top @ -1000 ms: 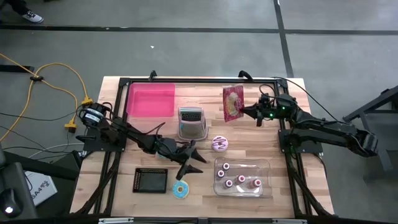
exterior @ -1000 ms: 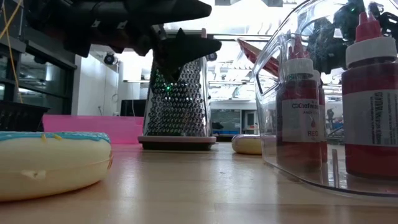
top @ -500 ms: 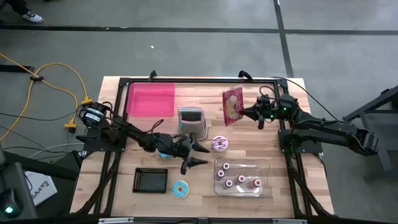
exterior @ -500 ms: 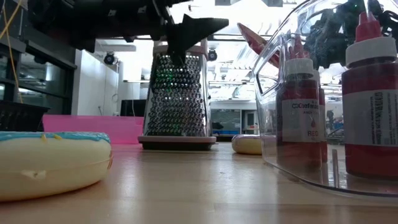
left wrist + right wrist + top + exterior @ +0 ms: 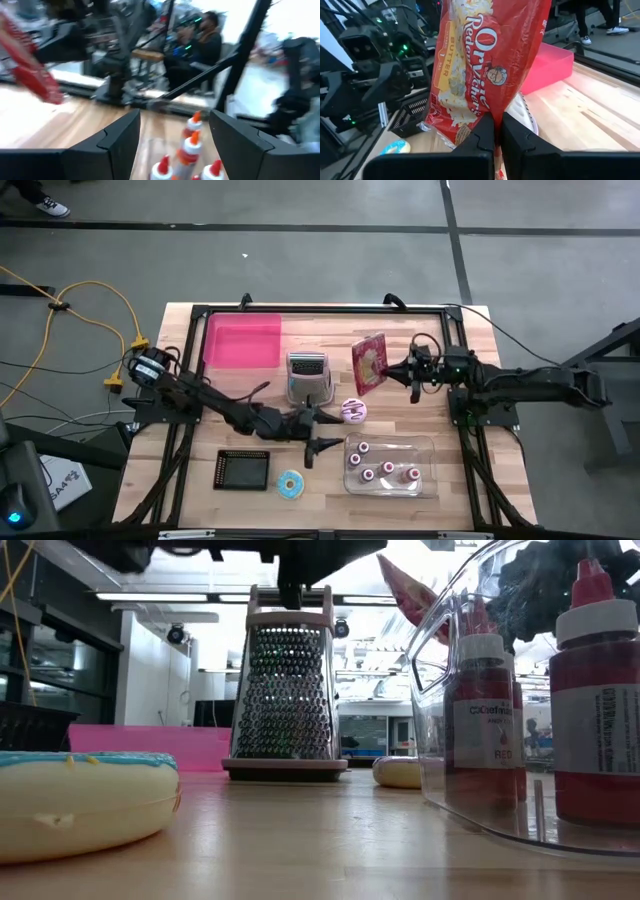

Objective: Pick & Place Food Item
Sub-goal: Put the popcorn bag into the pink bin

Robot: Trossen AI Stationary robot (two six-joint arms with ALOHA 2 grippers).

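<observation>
Your right gripper (image 5: 494,131), clamped on the popcorn bag (image 5: 368,364), now carries it toward 6 o'clock, above the table (image 5: 470,470) beside the grater (image 5: 309,376). Your left gripper (image 5: 322,430), spread wide and empty, has swung toward 3 o'clock; placement remains pending.

High overhead, low table-level — both show grater (image 5: 309,376).

Red popcorn bag (image 5: 368,364), upright, lifted off the table, near the grater (image 5: 308,376)
</observation>
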